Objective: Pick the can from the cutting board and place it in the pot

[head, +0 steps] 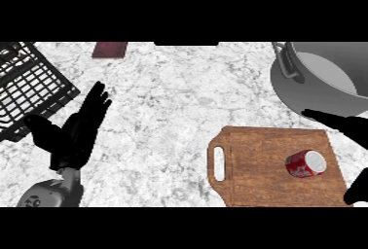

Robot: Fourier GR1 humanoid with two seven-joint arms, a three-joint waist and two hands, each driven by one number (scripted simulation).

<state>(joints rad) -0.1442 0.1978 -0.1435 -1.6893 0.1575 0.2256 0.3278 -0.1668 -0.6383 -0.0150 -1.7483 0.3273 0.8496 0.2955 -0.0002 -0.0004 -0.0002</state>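
**Can not yet picked: 0 of 2 steps done**

Head view:
- The can (305,164), red with a pale end, sits on the cutting board (259,185) at about 4 o'clock in the view, in the board's right half. It looks upright with its top toward the pot, but I can't rule out that it lies tilted.
- The right hand (343,125) comes in from the right edge at 3 to 4 o'clock. It is open and spread. One dark part reaches over the board's far right corner, at 1 o'clock from the can. Another part shows at the edge at 5 o'clock from the can. Neither touches the can, so nothing is gripped. The rest of the hand is cut off by the edge.
- The pot (309,92) is grey, at 1 to 2 o'clock in the view, just past the board's far edge. The part of the inside that shows holds nothing.
- The left hand (79,129) is at 8 to 9 o'clock, resting open with fingers straight and pointing to 12. It holds nothing and is well apart from the board.
- Also on the counter (179,97) are a black wire rack (28,82) at 10 o'clock and a dark red flat thing (109,49) at 11 to 12. Neither matters for the task.

Status (my read):
- The pick is not made. The right hand looks staged beside the can, so this seems to be the approach step.
- Left to do: close on the can, lift it, carry it toward 12 to 1 o'clock over the pot's rim, and release it inside.
- The carry should be short, since the pot is near the board.
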